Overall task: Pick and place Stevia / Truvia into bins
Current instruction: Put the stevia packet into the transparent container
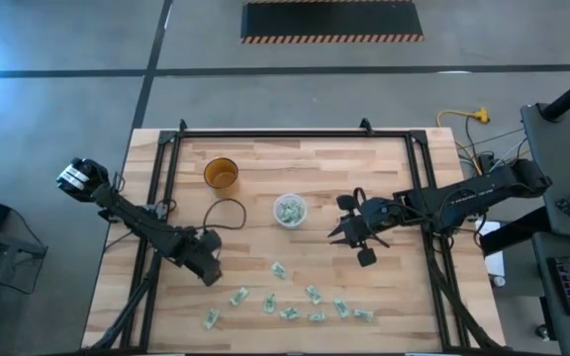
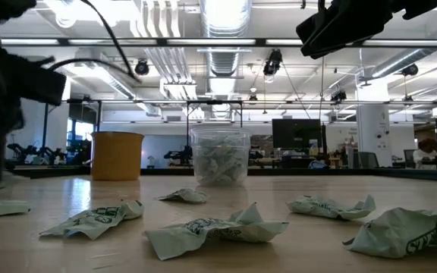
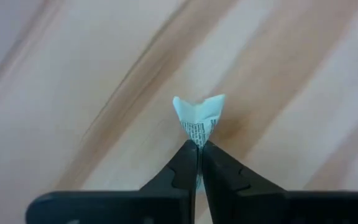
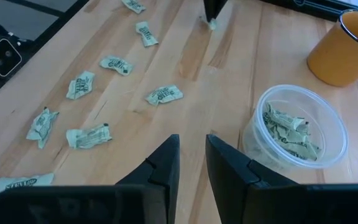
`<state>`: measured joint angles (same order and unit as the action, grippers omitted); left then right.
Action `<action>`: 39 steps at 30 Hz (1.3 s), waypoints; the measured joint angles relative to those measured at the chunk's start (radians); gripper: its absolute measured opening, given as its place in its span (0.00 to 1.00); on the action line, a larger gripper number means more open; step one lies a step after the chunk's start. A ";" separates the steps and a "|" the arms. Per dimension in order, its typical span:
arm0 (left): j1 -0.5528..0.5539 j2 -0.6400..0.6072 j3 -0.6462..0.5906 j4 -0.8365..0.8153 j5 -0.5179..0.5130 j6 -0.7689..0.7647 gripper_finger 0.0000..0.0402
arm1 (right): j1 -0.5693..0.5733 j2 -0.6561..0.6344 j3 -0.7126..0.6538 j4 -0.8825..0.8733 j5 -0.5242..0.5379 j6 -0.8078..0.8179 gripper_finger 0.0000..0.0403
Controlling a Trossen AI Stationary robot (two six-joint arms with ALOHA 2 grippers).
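We see the left gripper (image 3: 198,163) low over the tabletop (image 1: 394,178), toward its left front part, with its fingers (image 3: 179,171) pressed together on a sachet (image 3: 199,115). The paper's crumpled end fans out past the fingertips, and the wood lies right behind it; we cannot tell whether the sachet touches the surface.

The right gripper (image 1: 348,235) hangs above the tabletop just to the right of the bin (image 1: 289,210), well apart from the left one. Its fingers (image 4: 160,171) stand a narrow gap apart with nothing between them. From its wrist camera we look past them at the bin, a clear round cup already holding a heap of sachets.

Behind and to the left of the bin stands an amber cup (image 1: 221,174).

The loose sachets (image 1: 311,305) lie scattered in a band across the front of the tabletop, in front of the bin and between the two grippers' positions, several crumpled. In the low view they lie in the foreground, with the bin and amber cup upright behind them.
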<state>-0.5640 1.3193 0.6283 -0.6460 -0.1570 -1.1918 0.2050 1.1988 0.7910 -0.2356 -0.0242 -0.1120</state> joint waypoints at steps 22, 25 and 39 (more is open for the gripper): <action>0.106 -0.001 0.001 0.785 -0.641 1.249 0.02 | 0.000 0.000 0.000 0.000 0.000 -0.001 0.16; 0.171 0.000 0.001 0.882 -0.622 1.313 0.02 | 0.000 0.000 -0.002 0.002 0.000 0.000 0.16; 0.457 0.150 0.045 1.006 -0.330 1.404 0.02 | 0.000 0.000 -0.020 0.001 0.000 0.064 0.16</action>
<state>-0.1071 1.4694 0.6738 0.3604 -0.4870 0.2118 0.2050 1.1988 0.7706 -0.2348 -0.0242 -0.0482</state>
